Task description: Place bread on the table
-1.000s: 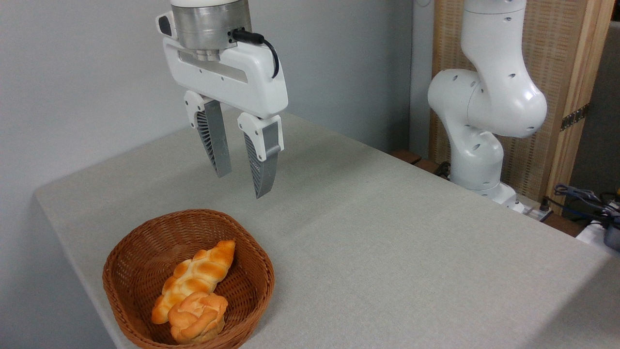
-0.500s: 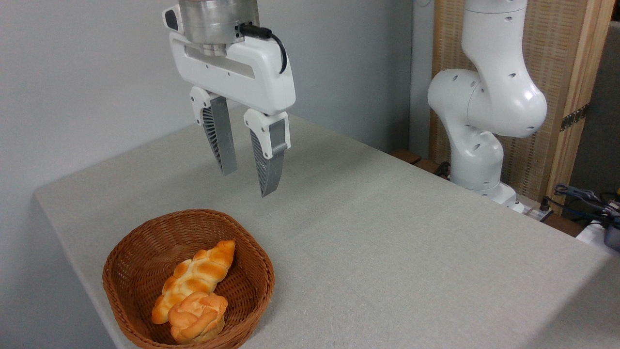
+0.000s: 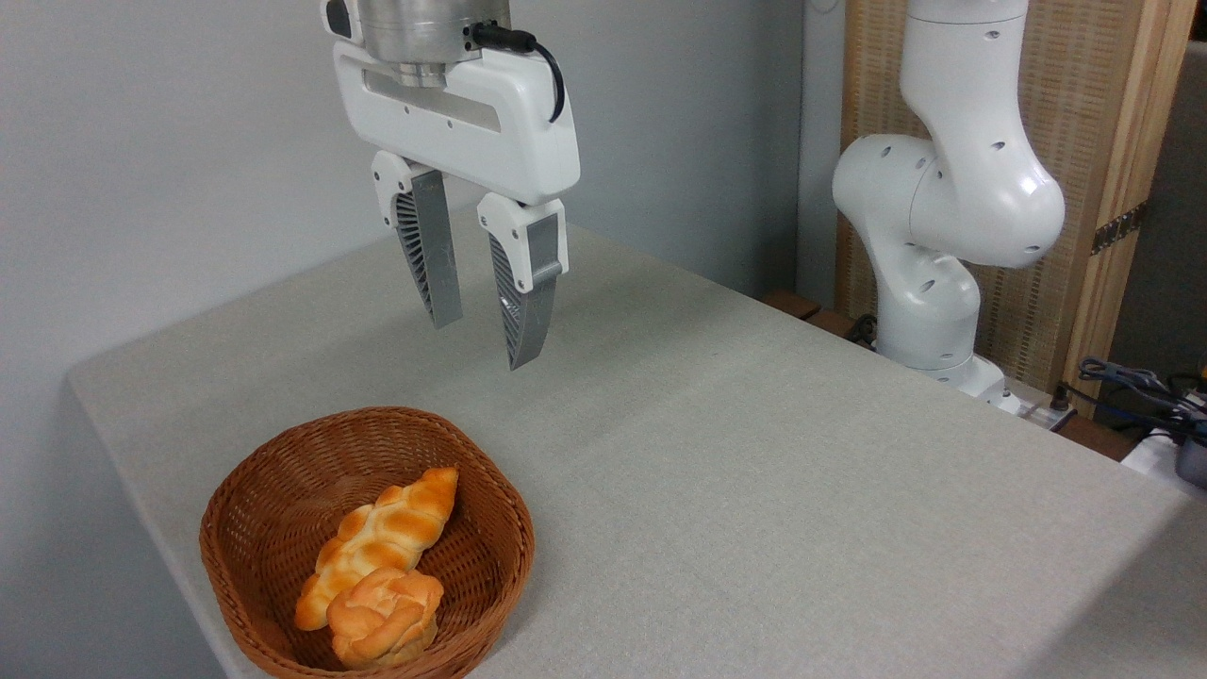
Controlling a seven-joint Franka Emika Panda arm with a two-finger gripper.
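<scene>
Two grey ribbed fingers (image 3: 429,255) stood parted with a clear gap, nothing between them. The white two-finger gripper (image 3: 479,344) pointed down, tips in the air well above the light grey-beige fabric-textured table (image 3: 754,453), up and slightly right of the basket in the picture. Metal wrist flange and a black cable (image 3: 528,57) sat on top of the gripper body.

The long braided golden-orange bread loaf (image 3: 382,542) lay inside the brown woven wicker basket (image 3: 245,500), running diagonally, upper end toward the right rim. A short round knotted bun (image 3: 385,615) sat against the loaf's lower end (touching, partly covering it). The basket rested near the table's front left corner.

The white robot arm base (image 3: 943,217) stood past the table's far right edge, in front of a wooden-framed woven panel (image 3: 1113,123). Some cables (image 3: 1132,382) lay at far right.
</scene>
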